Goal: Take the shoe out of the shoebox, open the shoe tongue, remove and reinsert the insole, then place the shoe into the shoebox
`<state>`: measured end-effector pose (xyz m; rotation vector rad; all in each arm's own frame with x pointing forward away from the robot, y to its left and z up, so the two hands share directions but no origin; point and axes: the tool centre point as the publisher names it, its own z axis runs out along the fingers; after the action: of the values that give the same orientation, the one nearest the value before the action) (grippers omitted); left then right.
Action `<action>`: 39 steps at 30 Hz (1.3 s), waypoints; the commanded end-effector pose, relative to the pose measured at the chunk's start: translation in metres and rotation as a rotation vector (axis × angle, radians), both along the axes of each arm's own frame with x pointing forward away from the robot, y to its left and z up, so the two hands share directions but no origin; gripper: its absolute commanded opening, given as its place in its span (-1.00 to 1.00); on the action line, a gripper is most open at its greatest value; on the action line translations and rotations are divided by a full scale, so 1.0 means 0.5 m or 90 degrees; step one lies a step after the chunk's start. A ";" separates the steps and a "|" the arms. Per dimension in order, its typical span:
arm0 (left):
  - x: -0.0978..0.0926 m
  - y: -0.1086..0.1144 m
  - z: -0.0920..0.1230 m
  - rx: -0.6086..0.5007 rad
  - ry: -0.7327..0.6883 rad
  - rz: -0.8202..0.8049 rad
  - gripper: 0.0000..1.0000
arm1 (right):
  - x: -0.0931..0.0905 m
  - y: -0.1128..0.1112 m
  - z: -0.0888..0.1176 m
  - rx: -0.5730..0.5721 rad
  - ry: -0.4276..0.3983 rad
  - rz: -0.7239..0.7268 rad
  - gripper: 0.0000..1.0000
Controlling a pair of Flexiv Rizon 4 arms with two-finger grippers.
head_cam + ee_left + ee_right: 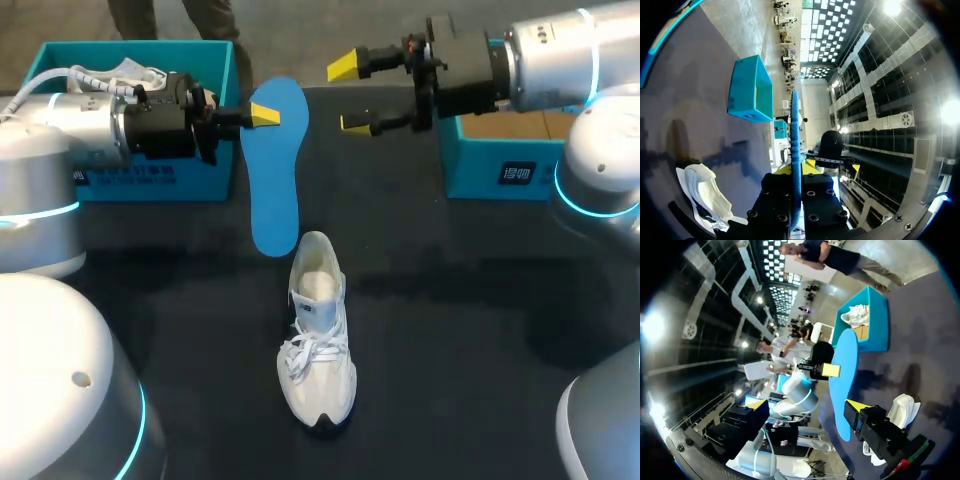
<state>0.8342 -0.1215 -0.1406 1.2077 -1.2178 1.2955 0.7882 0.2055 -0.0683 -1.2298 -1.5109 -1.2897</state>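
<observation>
The shoe [318, 335] is white. It stands on its sole on the dark counter [450, 300], out of any box. It sits at about 6 o'clock from the middle of the counter. Its toe points to 6 o'clock and its heel points to 12 o'clock. The laces lie loose over the front, and the hole for the foot is wide open.

The blue insole [275, 165] is out of the shoe. It is up in the air at 12 o'clock from the shoe, and its long side runs from 12 to 6. Its near end comes close to the shoe's heel. I cannot tell if they touch.

The left tool [262, 115] comes in from 9 o'clock and is clenched on the far part of the insole. In the left wrist view the insole [796, 150] shows as a thin blue edge, pinched between the two fingers, and the shoe [705, 192] is beside the tool.

The right tool [350, 95] is at about 1 o'clock from the shoe, just beside the insole. Its two yellow tips are spread apart and it holds nothing.

A blue box [150, 180] with white things in it sits at 10 o'clock from the shoe. Another blue box [490, 165] sits at 2 o'clock, under the right arm.
</observation>
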 end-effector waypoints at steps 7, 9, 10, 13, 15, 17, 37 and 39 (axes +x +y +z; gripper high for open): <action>-0.002 0.000 0.001 0.002 0.000 0.001 -1.00 | -0.001 -0.003 -0.004 0.012 0.002 0.002 1.00; -0.002 0.000 0.001 0.002 0.000 0.001 -1.00 | -0.001 -0.003 -0.004 0.012 0.002 0.002 1.00; -0.002 0.000 0.001 0.002 0.000 0.001 -1.00 | -0.001 -0.003 -0.004 0.012 0.002 0.002 1.00; -0.004 0.004 0.011 -0.013 -0.084 0.010 -1.00 | -0.001 -0.003 -0.004 0.012 0.002 0.002 1.00; -0.006 0.009 0.020 -0.035 -0.184 0.025 -1.00 | -0.001 -0.003 -0.004 0.012 0.002 0.002 1.00; -0.009 0.012 0.032 -0.069 -0.258 0.038 -1.00 | -0.001 -0.003 -0.004 0.012 0.002 0.002 1.00; 0.029 0.025 0.137 -0.214 -0.952 0.047 -1.00 | -0.001 -0.003 -0.004 0.012 0.002 0.002 1.00; 0.043 0.026 0.146 -0.230 -0.994 0.039 -1.00 | -0.001 -0.003 -0.004 0.012 0.002 0.002 1.00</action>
<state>0.8401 -0.1065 -0.0674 0.5771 -1.5778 2.0544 0.7869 0.2019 -0.0698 -1.2166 -1.4951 -1.2965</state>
